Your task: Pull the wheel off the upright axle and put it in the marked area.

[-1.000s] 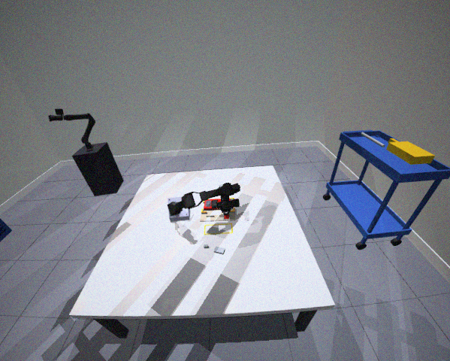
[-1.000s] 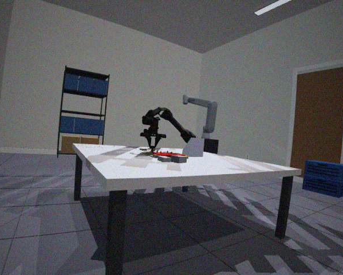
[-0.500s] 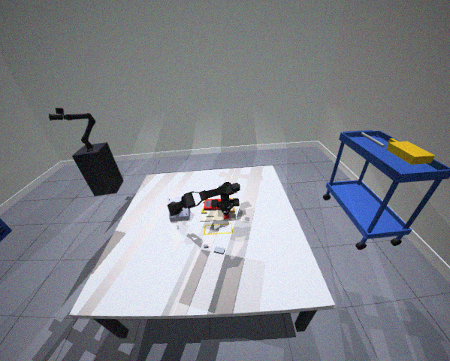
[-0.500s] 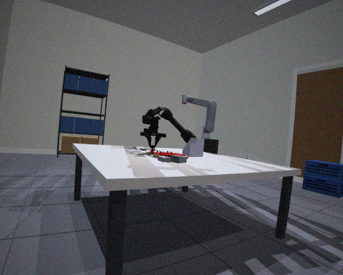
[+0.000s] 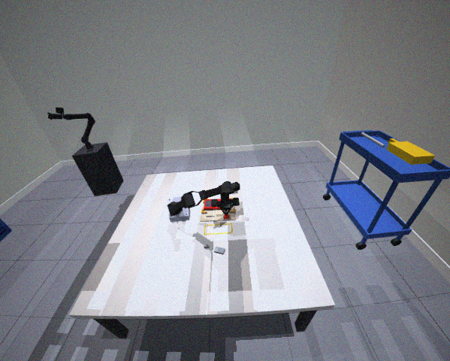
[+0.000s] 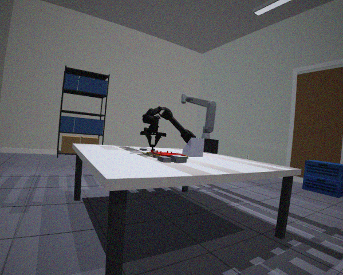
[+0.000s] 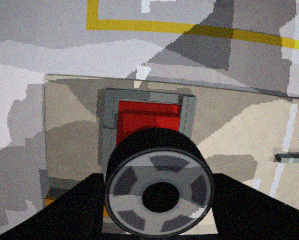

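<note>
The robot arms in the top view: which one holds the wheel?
The black arm on the table; its hand grips the wheel. The other arm stands on a floor pedestal, away from it.

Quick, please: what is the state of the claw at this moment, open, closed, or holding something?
Claw: closed on the wheel, one finger on each side of the tyre.

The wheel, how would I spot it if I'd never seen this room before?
Find the big white table in the middle of the room, then the black robot arm on it. Follow the arm to its claw, shut on the wheel above a red base. It is the only round thing there: a black tyre around a grey hub with a dark hole in the middle.
</note>
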`<state>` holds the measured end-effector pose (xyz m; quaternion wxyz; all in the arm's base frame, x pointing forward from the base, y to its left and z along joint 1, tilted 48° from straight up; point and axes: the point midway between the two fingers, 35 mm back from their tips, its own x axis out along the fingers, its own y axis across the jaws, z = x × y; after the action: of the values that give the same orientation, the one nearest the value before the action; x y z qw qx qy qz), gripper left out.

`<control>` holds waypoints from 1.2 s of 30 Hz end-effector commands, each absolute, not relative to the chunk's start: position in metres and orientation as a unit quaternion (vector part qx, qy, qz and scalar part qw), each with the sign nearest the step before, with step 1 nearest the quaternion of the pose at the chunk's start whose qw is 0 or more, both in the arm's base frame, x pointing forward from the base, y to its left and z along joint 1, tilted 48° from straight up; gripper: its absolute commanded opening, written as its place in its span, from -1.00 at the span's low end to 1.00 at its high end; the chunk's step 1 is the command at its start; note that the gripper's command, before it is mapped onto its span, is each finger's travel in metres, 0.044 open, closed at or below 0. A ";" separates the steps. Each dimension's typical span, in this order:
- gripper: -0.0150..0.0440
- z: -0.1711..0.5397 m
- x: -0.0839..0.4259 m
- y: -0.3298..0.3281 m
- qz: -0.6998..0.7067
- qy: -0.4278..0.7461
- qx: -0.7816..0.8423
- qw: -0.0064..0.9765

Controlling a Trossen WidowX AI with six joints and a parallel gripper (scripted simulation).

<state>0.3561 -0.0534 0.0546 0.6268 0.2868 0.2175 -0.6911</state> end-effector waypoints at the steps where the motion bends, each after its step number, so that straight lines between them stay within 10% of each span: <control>1: -0.49 0.056 0.357 -0.051 -0.690 0.217 0.290 0.627; 36: -0.49 0.086 0.358 -0.019 -0.689 0.218 0.290 0.628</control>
<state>0.3573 -0.0266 0.0788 0.6287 0.2864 0.2182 -0.6893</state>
